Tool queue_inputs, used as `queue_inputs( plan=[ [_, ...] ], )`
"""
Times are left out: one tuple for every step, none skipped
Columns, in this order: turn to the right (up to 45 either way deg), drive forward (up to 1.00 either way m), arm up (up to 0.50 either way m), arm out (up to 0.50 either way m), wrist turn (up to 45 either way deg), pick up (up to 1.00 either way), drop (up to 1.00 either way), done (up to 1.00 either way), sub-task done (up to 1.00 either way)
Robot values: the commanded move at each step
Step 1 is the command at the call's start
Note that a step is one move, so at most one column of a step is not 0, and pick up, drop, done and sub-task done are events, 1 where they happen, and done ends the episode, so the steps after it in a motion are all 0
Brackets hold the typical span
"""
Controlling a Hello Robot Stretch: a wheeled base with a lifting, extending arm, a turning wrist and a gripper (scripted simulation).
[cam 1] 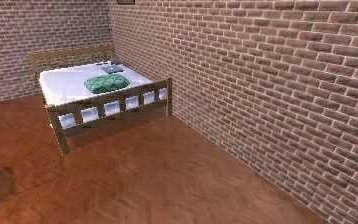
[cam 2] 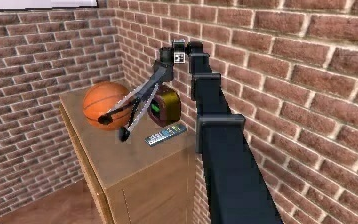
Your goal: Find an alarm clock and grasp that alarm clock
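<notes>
While the gripper (cam 2: 117, 127) reaches over the dresser (cam 2: 137, 185), a yellow-green round thing (cam 2: 168, 104), likely the alarm clock, sits at its wall-side edge, beside a basketball (cam 2: 99, 98), with a flat remote (cam 2: 167, 134) just in front. I judge the grasp is yet to be made, and the next move needs fine alignment. The jaws are open and nothing is held. The dresser's inside is hidden.

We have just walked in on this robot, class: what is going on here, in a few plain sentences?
The robot's arm reaches out over a wooden cabinet that stands against a brick wall. Its gripper shows against an orange basketball on the cabinet. Beside the ball are a yellow-green round thing, possibly the alarm clock, and a flat dark thing. The gripper is open and holds nothing. Ahead of the robot stands a wooden bed with a green cushion on it.
</notes>
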Motion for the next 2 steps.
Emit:
queue_inputs(
  plan=[
    [0.0,0.00,0.00,0.00,45.0,0.00,0.00,0.00,0.00],
    [0.0,0.00,0.00,0.00,45.0,0.00,0.00,0.00,0.00]
  ],
)
